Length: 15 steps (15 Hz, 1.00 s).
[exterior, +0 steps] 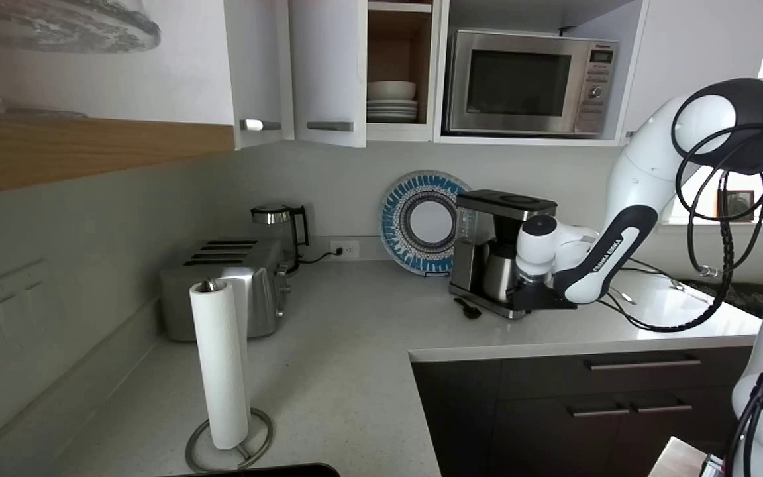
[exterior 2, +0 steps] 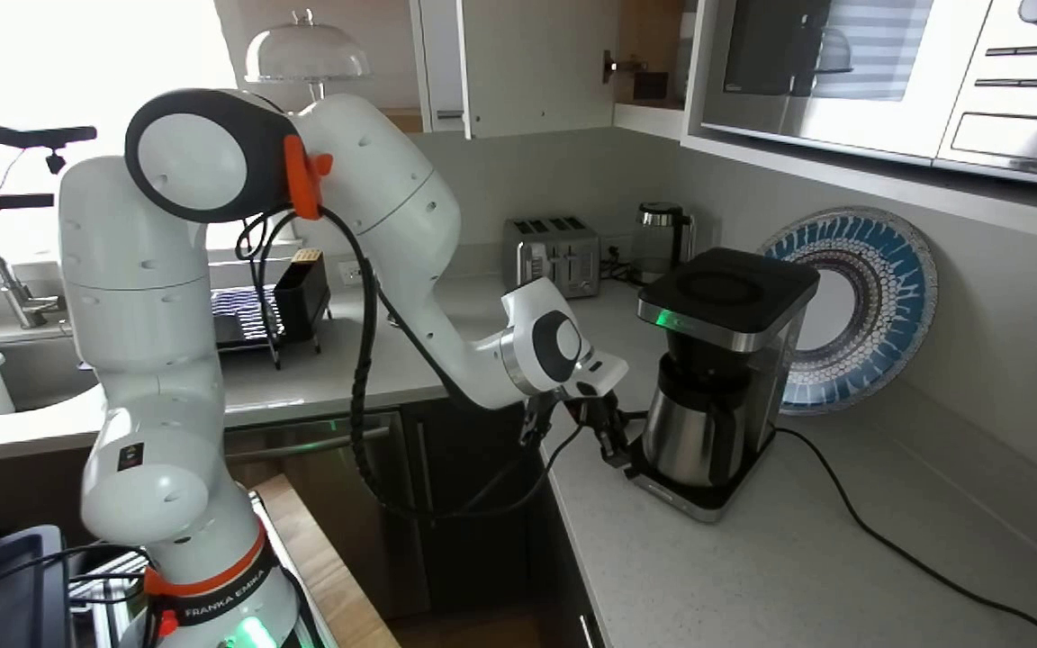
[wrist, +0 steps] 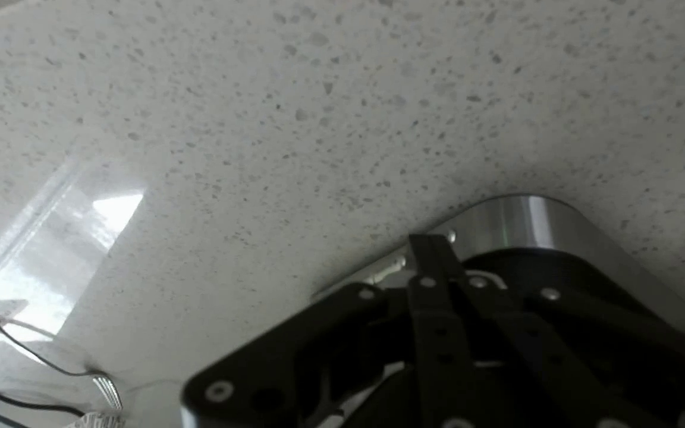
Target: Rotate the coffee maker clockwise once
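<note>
Sharply bent arm (exterior 2: pixel 410 216), gripper (wrist: pixel 433 246) beside coffee maker (exterior 2: pixel 712 364)

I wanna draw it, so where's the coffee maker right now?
In both exterior views, the coffee maker stands on the counter right of centre, between the gripper and the round blue disc against the wall.

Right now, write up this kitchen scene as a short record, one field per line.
Coffee maker: upright on the counter
Carafe: steel, seated in the coffee maker
Gripper: shut, close to the edge of the coffee maker's base; contact unclear
Behind: round patterned plate leaning against the wall
Also on the counter: toaster, kettle, paper towel roll
</note>
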Each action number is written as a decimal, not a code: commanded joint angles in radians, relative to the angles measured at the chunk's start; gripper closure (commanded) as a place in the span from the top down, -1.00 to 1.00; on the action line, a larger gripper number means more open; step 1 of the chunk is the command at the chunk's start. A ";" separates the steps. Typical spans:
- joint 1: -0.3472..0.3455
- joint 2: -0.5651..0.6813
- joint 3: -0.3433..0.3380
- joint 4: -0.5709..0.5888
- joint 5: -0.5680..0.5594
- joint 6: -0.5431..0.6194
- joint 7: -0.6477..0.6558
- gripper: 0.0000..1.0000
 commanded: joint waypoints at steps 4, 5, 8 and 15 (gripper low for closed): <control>0.008 -0.090 0.025 0.026 0.068 -0.118 -0.222 -1.00; 0.011 -0.100 0.029 0.026 0.079 -0.155 -0.261 -1.00; 0.042 -0.128 0.017 0.018 0.176 -0.253 -0.451 -1.00; 0.059 -0.210 0.028 -0.033 0.491 -0.417 -0.967 -1.00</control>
